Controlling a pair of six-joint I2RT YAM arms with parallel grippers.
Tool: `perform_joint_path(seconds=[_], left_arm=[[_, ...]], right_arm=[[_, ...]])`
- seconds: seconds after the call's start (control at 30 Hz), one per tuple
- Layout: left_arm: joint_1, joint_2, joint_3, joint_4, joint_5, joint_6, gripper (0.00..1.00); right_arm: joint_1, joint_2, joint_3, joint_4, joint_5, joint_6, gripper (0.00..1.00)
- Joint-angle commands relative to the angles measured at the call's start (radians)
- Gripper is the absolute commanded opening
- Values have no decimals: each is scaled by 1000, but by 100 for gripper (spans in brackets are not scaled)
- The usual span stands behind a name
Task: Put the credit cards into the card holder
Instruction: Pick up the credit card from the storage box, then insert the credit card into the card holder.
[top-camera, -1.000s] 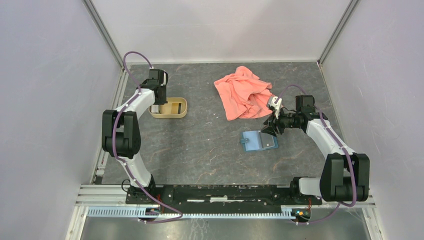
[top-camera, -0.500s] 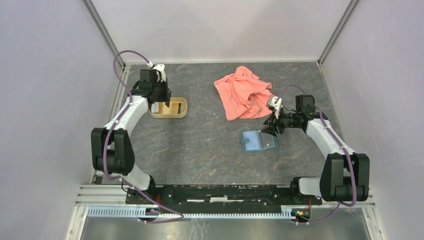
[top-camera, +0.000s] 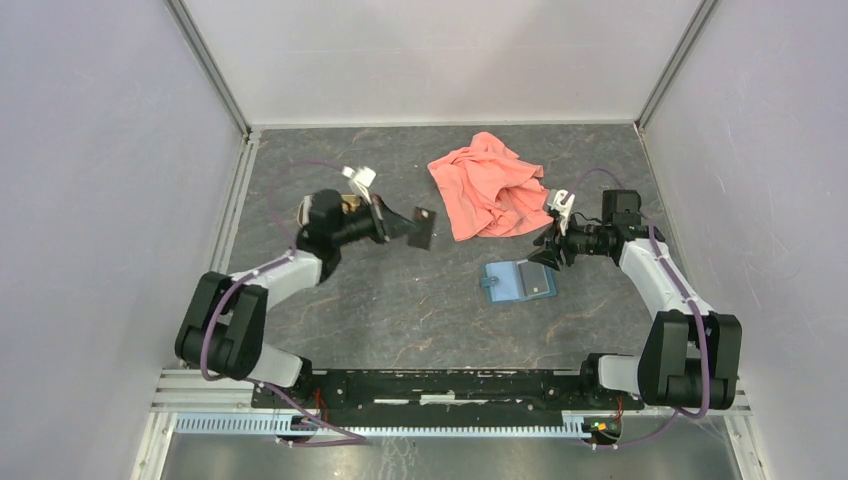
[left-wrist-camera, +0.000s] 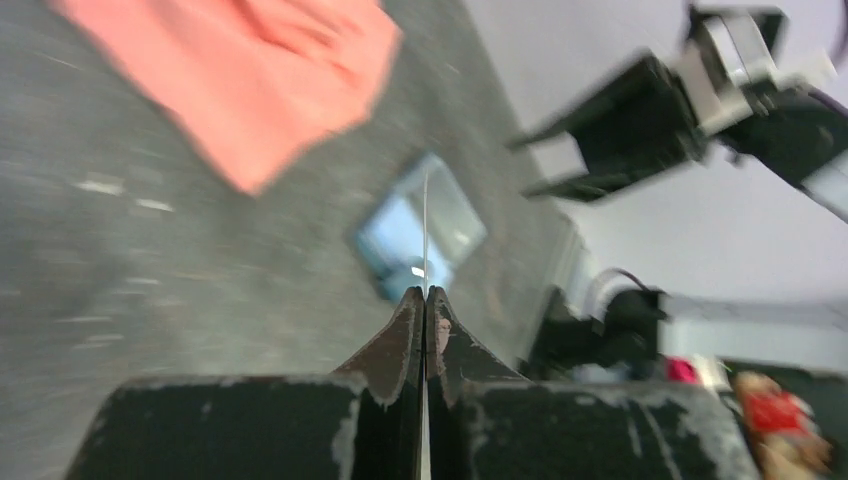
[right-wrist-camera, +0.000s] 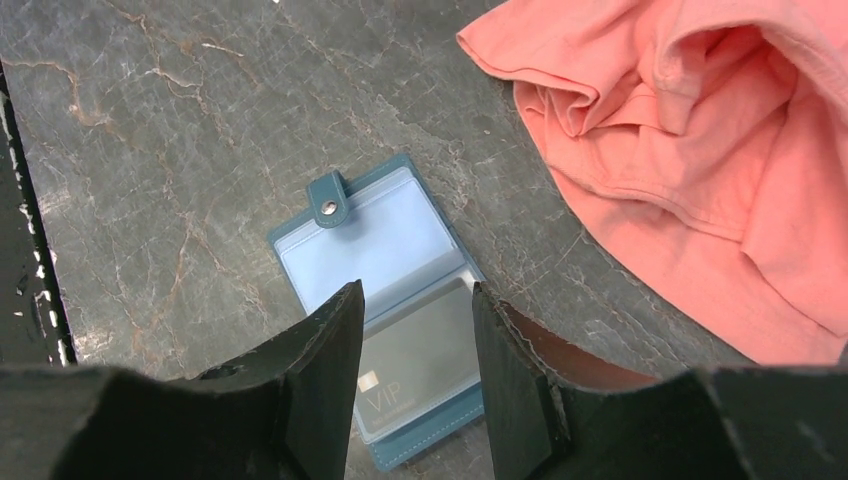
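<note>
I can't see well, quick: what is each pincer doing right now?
Left pincer: closed, holding a credit card.
Right pincer: open, empty, above the card holder.

Table (right-wrist-camera: 180, 130): dk grey, marbled w/ pale and rust-brown veins. Card holder (right-wrist-camera: 370, 245), ctr of right wrist view: teal outer edge and snap tab, lt blue clear pockets inside. Card (right-wrist-camera: 415, 360) in lower pocket: grey, pale "VIP" lettering (small emblem beside it, colour unclear). Cloth (right-wrist-camera: 690, 120), upper right: salmon-pink, plain. Right gripper fingers (right-wrist-camera: 325, 360): black, scuffed. Left arm (top-camera: 285, 270), top view: white links, black joints.
</note>
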Motion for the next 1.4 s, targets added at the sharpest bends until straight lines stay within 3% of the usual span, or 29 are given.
perform_joint_path(seconds=[0.0, 0.17, 0.33, 0.53, 0.83, 1.37], left_arm=[[-199, 67, -123, 544, -13, -356, 2], [-384, 247, -137, 771, -128, -459, 2], [-470, 422, -57, 798, -197, -534, 2], [-534, 531, 51, 695, -265, -529, 2], [-587, 638, 172, 508, -335, -499, 2], [-594, 710, 250, 307, -369, -463, 2]], right_arm=[[-35, -20, 32, 3, -66, -13, 51], [-66, -12, 28, 24, -39, 18, 50], [-72, 9, 27, 31, -19, 36, 50], [-71, 80, 39, 18, 52, 51, 46], [-70, 233, 109, -94, 132, 7, 27], [-58, 354, 146, -146, 245, 0, 22]])
